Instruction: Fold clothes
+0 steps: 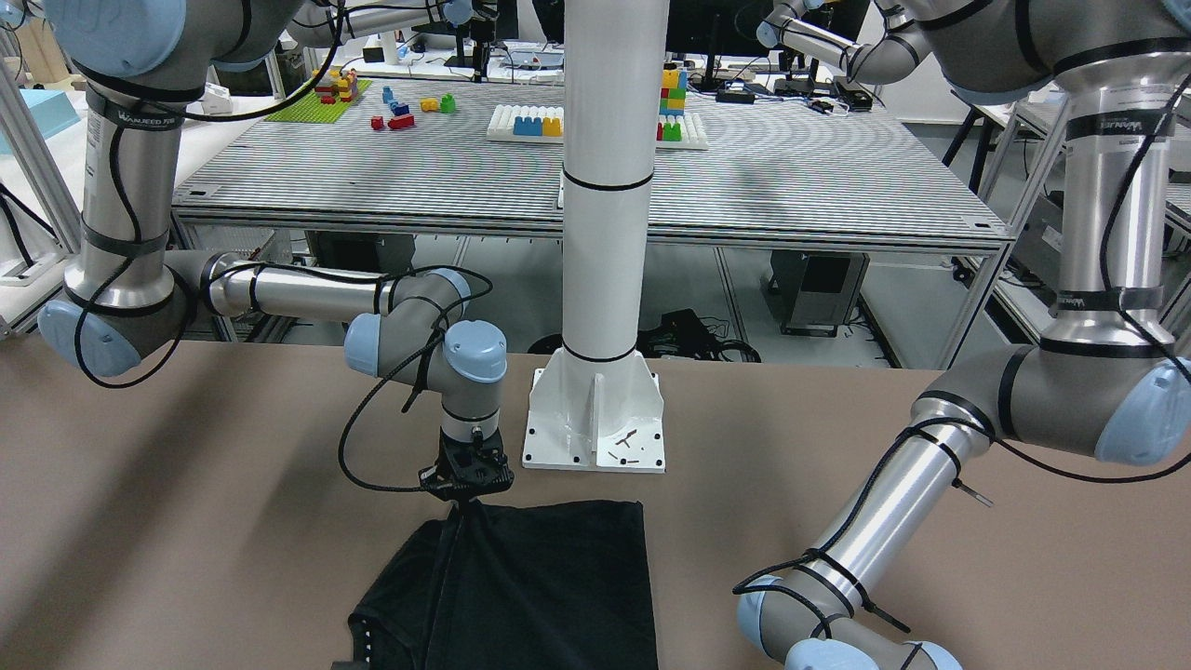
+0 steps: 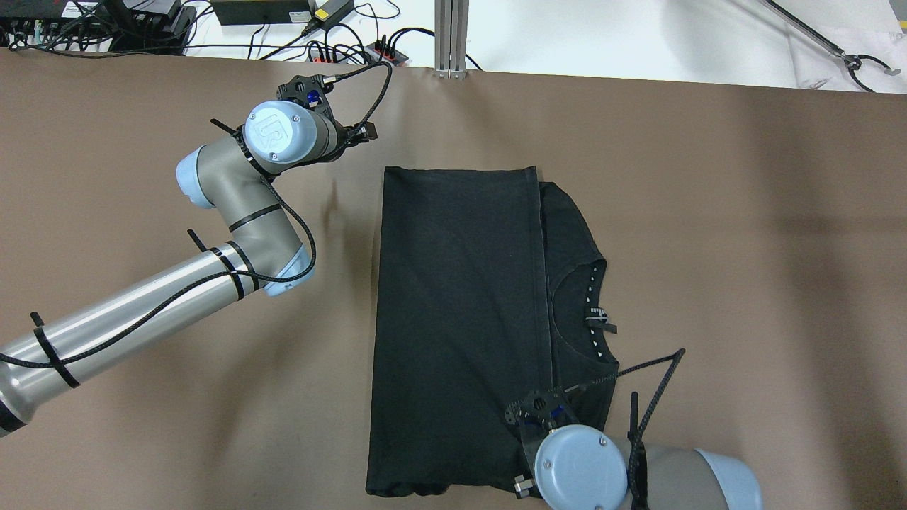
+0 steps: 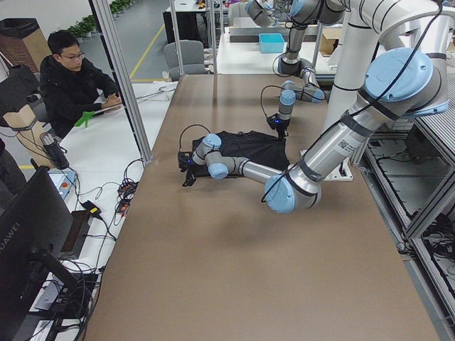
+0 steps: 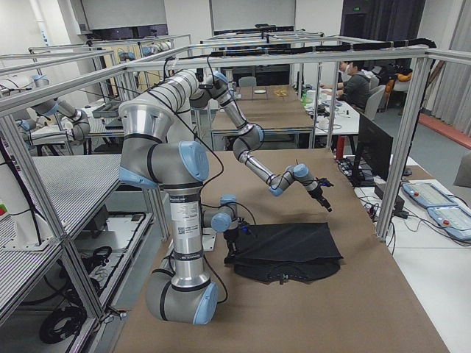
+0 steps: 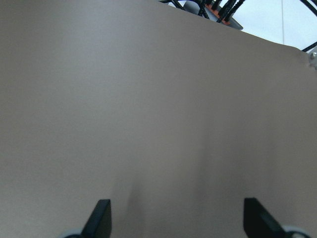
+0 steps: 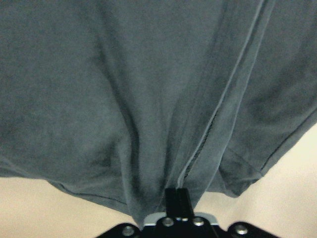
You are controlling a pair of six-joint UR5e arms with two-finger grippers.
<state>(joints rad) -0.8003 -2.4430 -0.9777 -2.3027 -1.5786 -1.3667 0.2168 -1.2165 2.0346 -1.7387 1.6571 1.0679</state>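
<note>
The black clothes piece (image 2: 460, 319) lies on the brown table, one half folded over so that a hemmed edge runs down its middle; a neck opening with a label (image 2: 592, 312) shows on its right part. My right gripper (image 2: 533, 418) stands upright over the near hem and is shut on a pinch of the fabric, as the right wrist view (image 6: 177, 198) shows with cloth (image 6: 124, 99) bunched into the closed fingers. In the front view the same gripper (image 1: 462, 501) pulls the cloth (image 1: 549, 577) into a small peak. My left gripper (image 5: 178, 223) is open and empty over bare table, just left of the cloth (image 2: 305, 88).
The white pillar base (image 1: 595, 419) stands on the table just behind the cloth, with small screws on its plate. Cables and power strips (image 2: 319, 42) lie beyond the table's far edge. An operator (image 3: 71, 78) sits at the far side.
</note>
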